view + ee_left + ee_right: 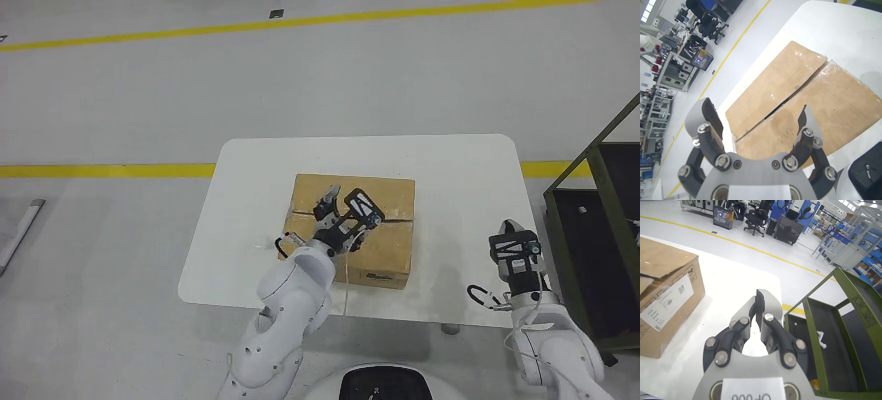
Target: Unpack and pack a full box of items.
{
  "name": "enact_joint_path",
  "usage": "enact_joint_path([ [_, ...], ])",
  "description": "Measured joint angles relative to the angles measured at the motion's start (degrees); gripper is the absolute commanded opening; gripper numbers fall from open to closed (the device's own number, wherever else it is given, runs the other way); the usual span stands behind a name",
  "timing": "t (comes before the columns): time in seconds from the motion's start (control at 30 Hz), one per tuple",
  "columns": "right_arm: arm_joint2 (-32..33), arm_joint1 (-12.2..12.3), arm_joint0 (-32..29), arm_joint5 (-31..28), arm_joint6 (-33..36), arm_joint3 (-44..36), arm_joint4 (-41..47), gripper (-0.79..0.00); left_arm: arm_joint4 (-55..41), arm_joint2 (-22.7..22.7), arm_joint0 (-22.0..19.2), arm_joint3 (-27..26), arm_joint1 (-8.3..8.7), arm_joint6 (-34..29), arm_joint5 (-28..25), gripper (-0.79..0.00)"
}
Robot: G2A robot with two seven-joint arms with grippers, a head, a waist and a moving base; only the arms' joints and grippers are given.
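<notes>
- Your left gripper (758,108) hung closest, fingers spread wide and holding nothing, just above the box (829,94) near its middle.
- Your right gripper (758,306) had its pads pressed together on nothing. It sat near the table's (470,180) edge, at about 4 o'clock from the box and well apart from it.
- The box lay shut at the middle of the table. Its two top flaps met along a seam running 9 to 3 o'clock, and the seam was slightly parted at the near end.
- The step in hand looked to be lifting the first flap, so unpacking had not yet begun.
- You did best to lower one finger into the parted gap and pinch a single flap edge, not both.
- Glossy tape along the seam probably made the card slippery, so a deep bite was wiser than a tip pinch.
- The box might have slid or tipped as the flap was pulled. The idle right gripper could have steadied the 3 o'clock side.
- The table was white with rounded corners.
- A green cart (590,230) stood at 3 o'clock from the table, with a small white part (821,340) on its dark shelf.
- Yellow floor lines (100,170) ran past at 12 and 9 o'clock. Office chairs (755,217) and workbenches stood far behind.
</notes>
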Motion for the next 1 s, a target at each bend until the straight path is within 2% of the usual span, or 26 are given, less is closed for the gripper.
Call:
enact_joint_path([
  [0.13, 0.0, 0.0, -1.1, 0.2, -0.6, 0.0, -0.1, -0.785, 3.8, 3.3, -4.1, 6.3, -0.73, 0.2, 1.8, 0.0],
  [0.33, -0.7, 0.0, -2.3, 1.0, -1.1, -0.2, -0.6, -0.785, 6.8, 6.3, -8.0, 13.5, -1.6, -2.2, 0.9, 0.0],
  [0.6, -0.4, 0.0, -3.5, 1.5, -1.5, -0.3, -0.4, -0.785, 8.3, 7.0, -10.7, 18.1, -2.45, -4.1, 1.8, 0.0],
  [0.87, 0.2, 0.0, -3.8, 1.8, -1.7, -0.5, 0.2, -0.785, 12.2, 8.2, -12.4, 22.2, -3.06, -1.4, 4.6, 0.0],
  [0.9, 0.2, 0.0, -3.9, 1.8, -1.7, -0.5, 0.3, -0.785, 12.3, 8.3, -12.4, 22.5, -3.14, -1.0, 4.8, -0.083],
  [0.93, 0.2, 0.0, -3.9, 1.8, -1.7, -0.5, 0.3, -0.785, 12.4, 8.4, -12.5, 22.9, -3.22, -0.2, 5.3, -0.228],
  [0.97, 0.2, 0.0, -3.9, 1.8, -1.8, -0.4, 0.3, -0.785, 12.6, 8.4, -12.5, 23.3, -3.27, 0.5, 5.8, -0.443],
  [1.0, 0.2, 0.0, -3.8, 1.9, -1.7, -0.4, 0.4, -0.785, 12.8, 8.4, -12.5, 23.7, -3.32, 1.1, 6.2, -0.505],
])
